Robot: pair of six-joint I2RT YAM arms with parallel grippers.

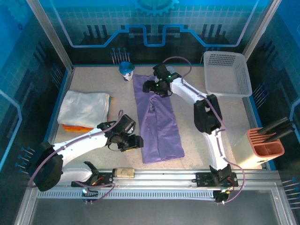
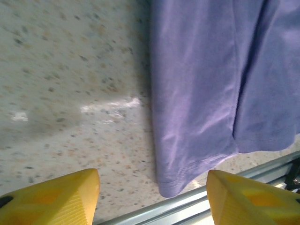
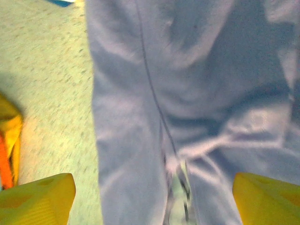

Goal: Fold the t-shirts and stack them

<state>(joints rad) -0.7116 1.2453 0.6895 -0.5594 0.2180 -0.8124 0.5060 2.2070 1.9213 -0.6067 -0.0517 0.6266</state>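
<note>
Lavender t-shirt (image 1: 158, 123) lay mid-worktop as long strip, running far edge toward near edge; soft, light, limp. Left jaws wide, empty, by near hem; right jaws wide, empty, over far end. Best pinched at end corners, all layers together

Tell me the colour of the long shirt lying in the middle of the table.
The shirt is lavender-purple, best seen in the top external view.

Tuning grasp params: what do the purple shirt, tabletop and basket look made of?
Purple t-shirt: soft matte knit cloth, creased, stitched hem visible. Tabletop: hard, speckled, stone-like or laminate; glare patch suggests slight gloss. Basket: white rigid plastic, probably; perforated lattice walls.
</note>
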